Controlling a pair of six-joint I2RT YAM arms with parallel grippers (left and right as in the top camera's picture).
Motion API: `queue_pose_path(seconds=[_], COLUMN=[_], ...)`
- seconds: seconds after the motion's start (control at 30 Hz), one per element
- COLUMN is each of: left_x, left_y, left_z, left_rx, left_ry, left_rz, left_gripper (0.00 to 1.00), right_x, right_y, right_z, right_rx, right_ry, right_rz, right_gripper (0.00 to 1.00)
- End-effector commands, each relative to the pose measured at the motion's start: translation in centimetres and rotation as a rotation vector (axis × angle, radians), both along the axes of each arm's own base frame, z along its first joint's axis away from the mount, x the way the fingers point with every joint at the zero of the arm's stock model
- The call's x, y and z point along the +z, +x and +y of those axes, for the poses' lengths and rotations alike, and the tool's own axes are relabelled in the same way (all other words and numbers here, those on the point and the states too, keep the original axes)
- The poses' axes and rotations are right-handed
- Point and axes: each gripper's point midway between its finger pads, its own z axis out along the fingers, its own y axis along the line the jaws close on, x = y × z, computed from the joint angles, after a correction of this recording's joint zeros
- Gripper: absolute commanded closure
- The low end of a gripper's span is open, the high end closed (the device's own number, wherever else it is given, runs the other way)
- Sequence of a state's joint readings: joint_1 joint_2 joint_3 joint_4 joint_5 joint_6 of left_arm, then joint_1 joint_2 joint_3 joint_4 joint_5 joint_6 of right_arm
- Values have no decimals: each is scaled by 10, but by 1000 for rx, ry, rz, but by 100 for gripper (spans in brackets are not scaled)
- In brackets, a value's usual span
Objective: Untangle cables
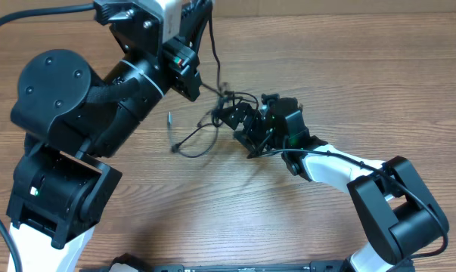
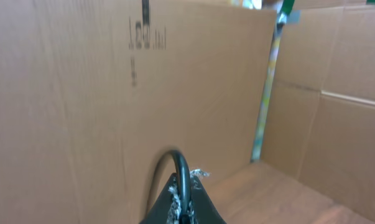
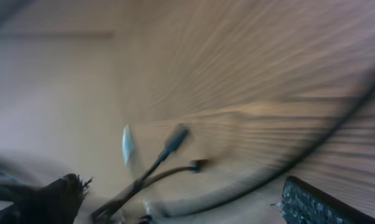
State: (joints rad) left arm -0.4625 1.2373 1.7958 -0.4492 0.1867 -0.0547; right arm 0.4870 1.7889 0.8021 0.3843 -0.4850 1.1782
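**Desk**: light brown wood-grain top, grain running left to right. It filled most of the overhead view.

**Cardboard panel**: plain brown and upright. It met the desk surface at its foot and took up the left and centre of the left wrist view.

**Printed marks**: dark, blurred and illegible, high on that panel.

**Second cardboard box**: stood right of the panel, with a horizontal seam across its face.

**Multicoloured strip**: narrow and vertical, between the two cartons, with a green piece at its top.
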Motion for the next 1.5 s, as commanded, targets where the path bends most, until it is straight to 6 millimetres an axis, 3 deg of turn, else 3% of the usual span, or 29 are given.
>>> queue_pose_path(seconds=[0.0, 0.2, 0.5, 0.73, 0.9, 1.07, 1.47], left_x=[29, 51, 61, 83, 88, 115, 157], left_y=[-17, -26, -25, -37, -42, -54, -84], left_z=[11, 25, 56, 73, 75, 83, 101], left_rx=[5, 54, 218, 266, 267, 263, 255], left_ry=[-62, -108, -157, -220, -233, -322, -467], left_rz=[-77, -146, -162, -236, -255, -347, -520], left_gripper=[96, 95, 95, 96, 96, 96, 96], right_x=[-23, -32, -40, -48, -36, 0, -6], right_y=[14, 13, 13, 10, 5, -2, 0], right_z=[-26, -33, -41, -49, -30, 1, -3], right_rx=[-159, -187, -201, -220, -50, 138, 114], right_ry=[-132, -173, -229, -271, -257, -122, -154], right_rz=[18, 41, 36, 62, -55, -227, -216], right_gripper=[0, 0, 0, 0, 0, 0, 0])
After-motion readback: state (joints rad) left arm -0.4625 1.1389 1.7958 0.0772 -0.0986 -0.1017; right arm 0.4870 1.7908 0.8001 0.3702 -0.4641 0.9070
